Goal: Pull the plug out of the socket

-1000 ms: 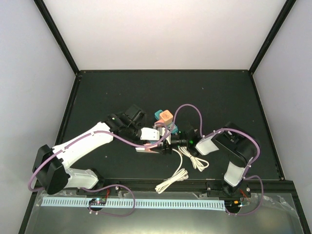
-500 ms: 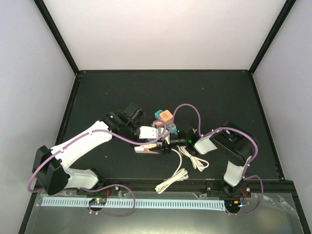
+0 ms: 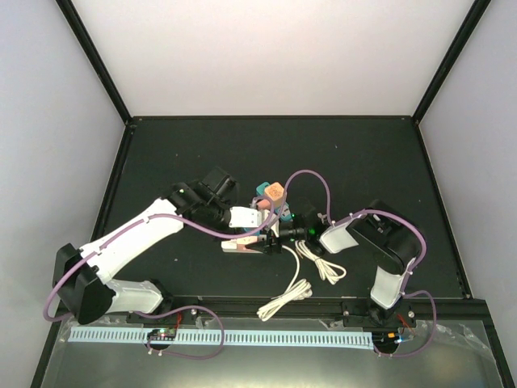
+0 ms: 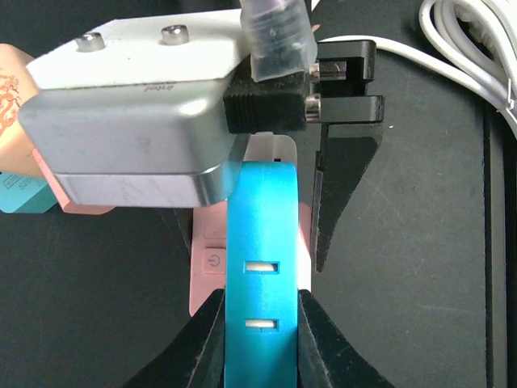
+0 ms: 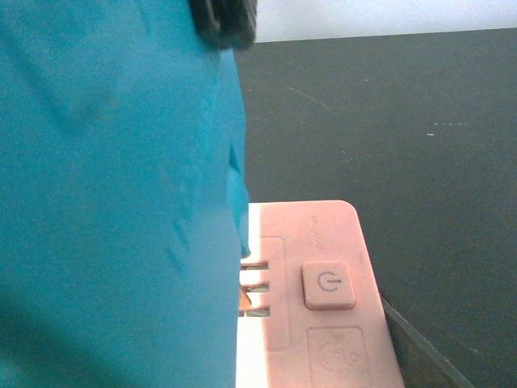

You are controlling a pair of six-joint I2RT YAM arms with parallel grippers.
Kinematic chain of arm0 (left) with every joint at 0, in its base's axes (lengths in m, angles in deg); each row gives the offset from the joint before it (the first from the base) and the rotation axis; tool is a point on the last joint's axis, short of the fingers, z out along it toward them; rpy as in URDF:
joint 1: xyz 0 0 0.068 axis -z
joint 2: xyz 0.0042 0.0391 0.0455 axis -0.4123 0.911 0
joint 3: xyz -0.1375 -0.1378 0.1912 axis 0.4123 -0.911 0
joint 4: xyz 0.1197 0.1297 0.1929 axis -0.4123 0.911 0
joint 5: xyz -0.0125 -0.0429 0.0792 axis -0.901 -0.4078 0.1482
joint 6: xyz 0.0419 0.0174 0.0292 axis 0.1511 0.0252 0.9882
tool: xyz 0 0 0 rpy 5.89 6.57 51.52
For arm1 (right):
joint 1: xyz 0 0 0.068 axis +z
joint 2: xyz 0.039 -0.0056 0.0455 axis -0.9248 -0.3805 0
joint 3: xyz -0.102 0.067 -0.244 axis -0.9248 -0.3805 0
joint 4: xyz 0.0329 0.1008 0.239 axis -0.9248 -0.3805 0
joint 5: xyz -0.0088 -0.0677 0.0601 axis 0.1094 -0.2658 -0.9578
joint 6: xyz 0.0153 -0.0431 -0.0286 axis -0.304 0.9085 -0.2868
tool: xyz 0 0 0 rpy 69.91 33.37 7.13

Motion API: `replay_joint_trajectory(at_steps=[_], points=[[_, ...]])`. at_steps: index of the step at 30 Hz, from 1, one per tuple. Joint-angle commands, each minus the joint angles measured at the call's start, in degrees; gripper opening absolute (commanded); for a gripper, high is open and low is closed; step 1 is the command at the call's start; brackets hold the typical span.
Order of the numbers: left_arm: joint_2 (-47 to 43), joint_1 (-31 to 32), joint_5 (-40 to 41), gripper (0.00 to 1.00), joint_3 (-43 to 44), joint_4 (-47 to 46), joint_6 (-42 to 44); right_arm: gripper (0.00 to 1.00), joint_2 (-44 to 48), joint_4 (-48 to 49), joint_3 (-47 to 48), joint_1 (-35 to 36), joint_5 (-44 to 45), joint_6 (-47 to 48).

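Two grippers meet at mid-frame in the top view, over the pink socket strip point(image 3: 241, 246). The left gripper point(image 4: 258, 323) is clamped tight on a blue slotted bar point(image 4: 258, 218) that lies over the strip beside its power button point(image 4: 212, 260). Whether the right gripper point(image 3: 284, 234) is grasping or released cannot be determined. The right gripper's black finger point(image 4: 351, 61), in front of the white cable point(image 4: 468, 40), sits upper right in the left wrist view, just beside a silver block point(image 4: 129, 121).

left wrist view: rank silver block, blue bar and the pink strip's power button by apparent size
1. silver block
2. blue bar
3. power button, by far the smallest
This is apparent size only. The three sit at different depths, so true sizes may differ.
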Motion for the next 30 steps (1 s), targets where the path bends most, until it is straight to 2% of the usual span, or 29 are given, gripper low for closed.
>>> replay_joint_trajectory(at_steps=[1, 14, 17, 20, 24, 30], points=[[-3.14, -1.06, 0.84, 0.02, 2.78, 2.74, 1.32, 0.24, -0.56, -3.70, -0.65, -0.08, 2.22, 1.81], [-9.83, -2.24, 2.65, 0.02, 1.81, 4.71, -0.48, 0.75, 5.03, -8.32, 2.27, -0.05, 0.93, 3.57], [-10.57, -2.68, 2.84, 0.02, 1.43, 5.17, -1.05, 0.82, 6.68, -9.54, 3.46, -0.06, 0.61, 3.43], [-11.70, -2.87, 2.57, 0.02, 1.01, 5.28, -1.53, 0.86, 8.71, -10.61, 4.35, -0.06, 0.19, 3.38], [-13.14, -3.39, 2.21, 0.02, 0.80, 5.81, -1.89, 0.86, 12.58, -14.26, 5.88, -0.02, -0.87, 4.64], [-14.61, -3.63, 1.15, 0.02, 0.92, 8.29, -1.62, 0.80, 20.22, -27.84, 9.84, -0.12, -4.10, 8.03]])
